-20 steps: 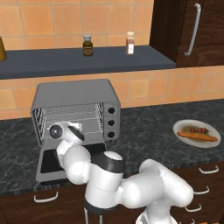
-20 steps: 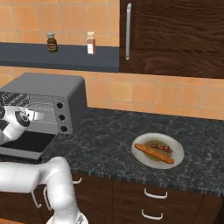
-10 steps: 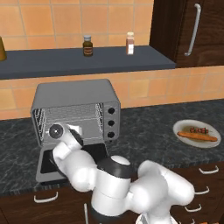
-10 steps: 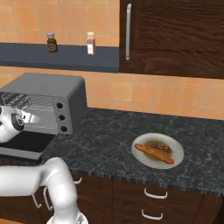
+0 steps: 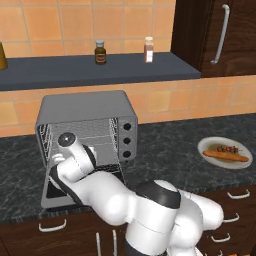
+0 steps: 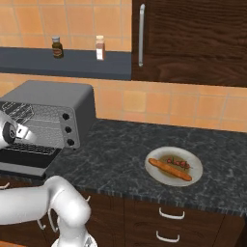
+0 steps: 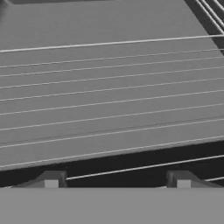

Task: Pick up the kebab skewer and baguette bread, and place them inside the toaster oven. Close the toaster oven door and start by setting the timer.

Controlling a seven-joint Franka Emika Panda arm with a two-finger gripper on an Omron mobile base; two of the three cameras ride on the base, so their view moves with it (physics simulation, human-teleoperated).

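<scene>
- The toaster oven (image 5: 86, 112) sits at the back of the dark stone counter (image 5: 165, 150), against the tiled wall, at about 10 o'clock from the arm's base in the left base view.
- Its door (image 5: 55, 191) is dropped flat, lying out over the counter toward the front edge, glass side up.
- The mouth of the oven is open; wire racks (image 7: 109, 87) run across it, and the hand view looks straight along them into the cavity.
- Three black knobs (image 5: 127, 140) stack down the oven's right side, just beside the opening.
- Open counter stretches from the oven's right wall out to the plate (image 6: 174, 166), well apart from the oven, at about 3 o'clock in the left base view.
- On that plate lie the baguette (image 6: 169, 169) along the near side and the kebab skewer (image 6: 179, 163) just behind it, side by side.
- Above, a dark shelf (image 5: 100, 70) carries two small bottles (image 5: 100, 52), overhanging the oven with free room between.
- The arm bends up from the base and reaches left, with the wrist at the oven's mouth, over the lowered door.
- The gripper (image 7: 117, 180) points into the cavity; its two tips stand wide apart at the bottom of the hand view, with nothing between them.
- Drawer fronts with pale handles (image 6: 171, 213) run under the counter's front edge.
</scene>
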